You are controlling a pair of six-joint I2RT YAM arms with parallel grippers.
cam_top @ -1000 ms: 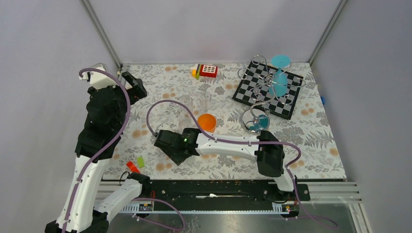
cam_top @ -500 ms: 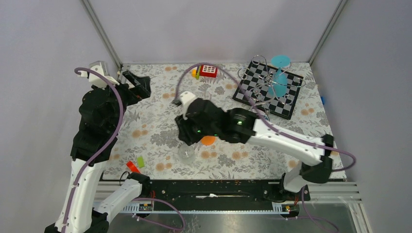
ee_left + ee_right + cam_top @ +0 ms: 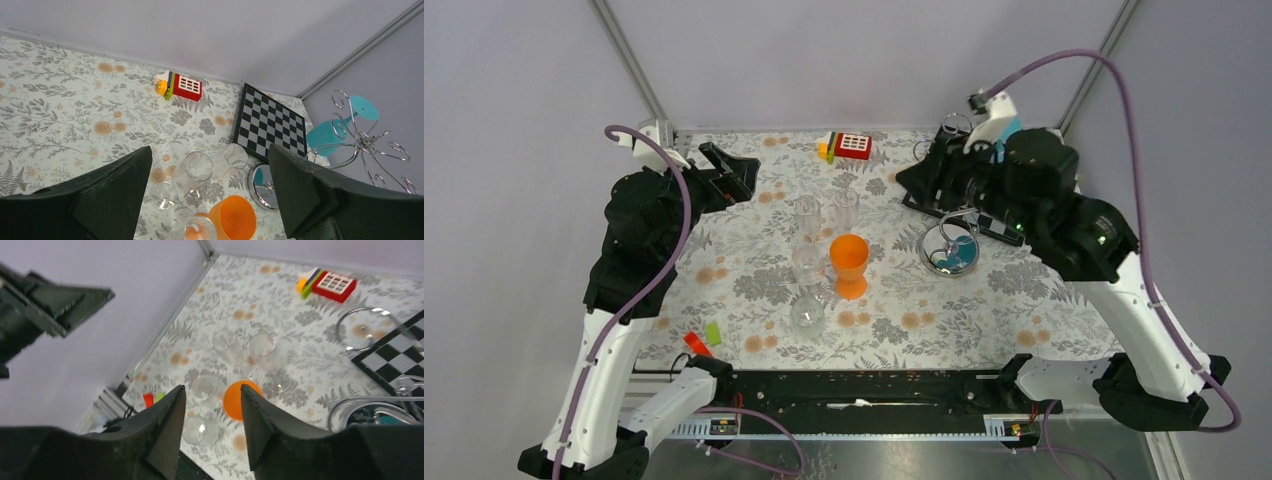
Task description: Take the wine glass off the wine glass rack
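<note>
The wine glass rack [image 3: 368, 145] is a chrome wire stand with curled arms, at the far right of the left wrist view. A teal wine glass [image 3: 334, 131] hangs tilted on it. The rack's round base [image 3: 925, 250] shows in the top view, but my right arm hides its arms and most of the glass. My right gripper [image 3: 916, 180] is open and empty, raised just left of the rack and pointing away over the table [image 3: 212, 388]. My left gripper [image 3: 738, 170] is open and empty at the back left [image 3: 210, 152], far from the rack.
An orange cup [image 3: 850, 258] and several clear glasses [image 3: 807, 215] stand mid-table. One clear glass [image 3: 807, 314] is near the front. A checkered board [image 3: 272, 125] lies under the rack. A red toy block [image 3: 852, 146] is at the back. Red and green bits [image 3: 696, 342] lie front left.
My right arm has swung from low at the front left, across the table and up to the rack at the back right. My left gripper has shifted slightly right.
</note>
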